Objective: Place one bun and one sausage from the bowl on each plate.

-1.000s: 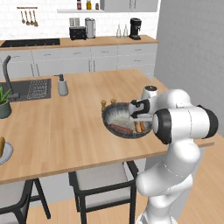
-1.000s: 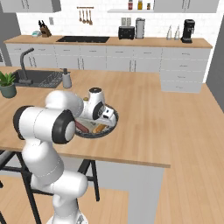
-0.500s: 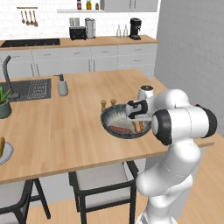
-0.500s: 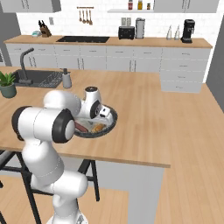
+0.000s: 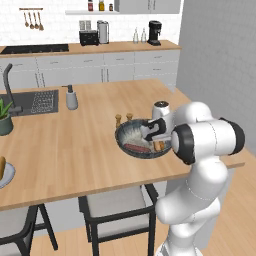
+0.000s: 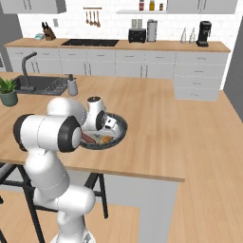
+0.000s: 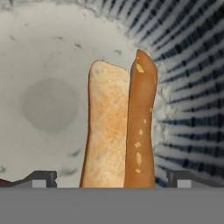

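My gripper, jaws spread wide, hovers inside the dark speckled bowl so its tips straddle 1 tan split-top bun.

My hand hangs over the dark bowl near the front edge of the wooden surface; a sausage and a bun lie inside it.

You can count one wide dark grey-black bowl with a speckled inside on the wooden bench. In the hand view it holds the pale half and the brown half of one split-top bun, lying side by side and touching. From the left base view you also see one reddish sausage in it.
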You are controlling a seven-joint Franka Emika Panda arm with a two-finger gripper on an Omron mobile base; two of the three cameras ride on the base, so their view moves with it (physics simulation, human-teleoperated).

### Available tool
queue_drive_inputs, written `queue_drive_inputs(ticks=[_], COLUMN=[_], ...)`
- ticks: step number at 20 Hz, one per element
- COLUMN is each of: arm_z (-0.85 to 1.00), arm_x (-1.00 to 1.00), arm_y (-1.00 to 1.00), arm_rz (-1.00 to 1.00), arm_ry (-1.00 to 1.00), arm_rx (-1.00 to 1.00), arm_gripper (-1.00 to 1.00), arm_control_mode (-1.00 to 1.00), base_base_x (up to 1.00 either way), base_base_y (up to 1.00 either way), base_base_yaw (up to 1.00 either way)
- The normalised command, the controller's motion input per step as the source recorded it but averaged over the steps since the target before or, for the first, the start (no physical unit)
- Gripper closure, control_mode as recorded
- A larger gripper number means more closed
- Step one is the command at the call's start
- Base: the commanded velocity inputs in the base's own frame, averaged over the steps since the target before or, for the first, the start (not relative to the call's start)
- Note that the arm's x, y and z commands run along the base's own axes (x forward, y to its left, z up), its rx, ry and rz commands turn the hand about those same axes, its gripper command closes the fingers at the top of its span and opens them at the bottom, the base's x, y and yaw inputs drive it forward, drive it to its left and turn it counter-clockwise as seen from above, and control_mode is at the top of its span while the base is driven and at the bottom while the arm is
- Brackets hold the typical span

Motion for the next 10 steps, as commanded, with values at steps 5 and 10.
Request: queue_drive_inputs(ticks=[5,10], arm_z=[-0.26,-0.15], arm_x=[0.03,0.01], arm_y=[0.00,0.00], arm_rz=[0.00,0.00], arm_ry=[0.00,0.00], arm_rx=[0.00,-0.01], arm_gripper=[-1.00,-1.00], arm_control_mode=[-1.00,-1.00], base_base_x=[0.00,0.00], base_base_y=[0.00,0.00], base_base_yaw=[0.00,0.00])
